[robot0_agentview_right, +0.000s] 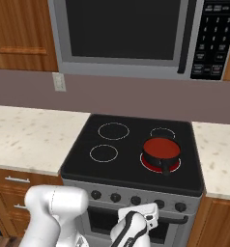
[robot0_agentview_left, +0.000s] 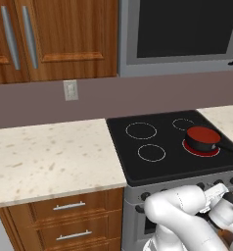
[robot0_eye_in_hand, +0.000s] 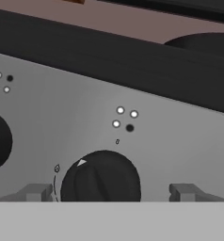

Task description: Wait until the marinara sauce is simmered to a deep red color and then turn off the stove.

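On the stove [robot0_eye_in_hand: 62,113], a dark knob [robot0_eye_in_hand: 100,178] sits between the gripper's [robot0_eye_in_hand: 111,192] wide-spread fingers [robot0_eye_in_hand: 35,192], untouched on either side.

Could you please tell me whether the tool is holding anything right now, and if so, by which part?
Nothing is held. The tool is open, its fingertips on either side of a stove knob without closing on it.

Microwave [robot0_agentview_right: 122,34] w/ keypad above; wood cabinets [robot0_agentview_left: 55,37] upper left; outlet [robot0_agentview_left: 70,90] on backsplash; speckled counter [robot0_agentview_left: 50,157] w/ drawers [robot0_agentview_left: 69,220] below.
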### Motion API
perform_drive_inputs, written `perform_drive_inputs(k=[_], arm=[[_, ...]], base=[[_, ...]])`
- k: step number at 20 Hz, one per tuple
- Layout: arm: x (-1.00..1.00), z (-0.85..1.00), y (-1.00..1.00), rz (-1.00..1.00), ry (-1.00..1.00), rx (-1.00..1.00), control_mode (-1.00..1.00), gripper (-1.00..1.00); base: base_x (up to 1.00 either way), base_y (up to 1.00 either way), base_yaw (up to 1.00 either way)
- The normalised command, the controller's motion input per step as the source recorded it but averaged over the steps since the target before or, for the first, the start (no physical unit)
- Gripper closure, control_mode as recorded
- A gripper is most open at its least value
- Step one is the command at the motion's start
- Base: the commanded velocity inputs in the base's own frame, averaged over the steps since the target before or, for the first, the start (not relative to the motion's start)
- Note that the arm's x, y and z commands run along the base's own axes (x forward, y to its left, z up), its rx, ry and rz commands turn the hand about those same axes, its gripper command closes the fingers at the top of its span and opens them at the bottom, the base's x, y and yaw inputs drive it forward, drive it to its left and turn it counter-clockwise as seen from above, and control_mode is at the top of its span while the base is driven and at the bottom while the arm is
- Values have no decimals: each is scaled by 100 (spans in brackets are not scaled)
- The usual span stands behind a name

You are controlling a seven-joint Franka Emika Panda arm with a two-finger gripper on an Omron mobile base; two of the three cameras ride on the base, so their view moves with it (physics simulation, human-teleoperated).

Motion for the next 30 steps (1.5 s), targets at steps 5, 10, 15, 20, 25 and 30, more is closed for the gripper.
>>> perform_drive_inputs(k=[5, 10, 15, 20, 25, 30], arm=[[0, 2, 0, 0, 0, 0, -100, -100], [-14, 10, 11, 7, -1, 0, -100, -100], [-20, 1, 0, 6, -1, 0, -100, -100], [0, 0, 0, 0, 0, 0, -100, -100], [3, 0, 11, 0, 0, 0, -100, -100], [6, 0, 4, 0, 0, 0, -100, -100]], base=[[0, 0, 0], [0, 0, 0], [0, 0, 0], [0, 0, 0], [0, 0, 0], [0, 0, 0]])
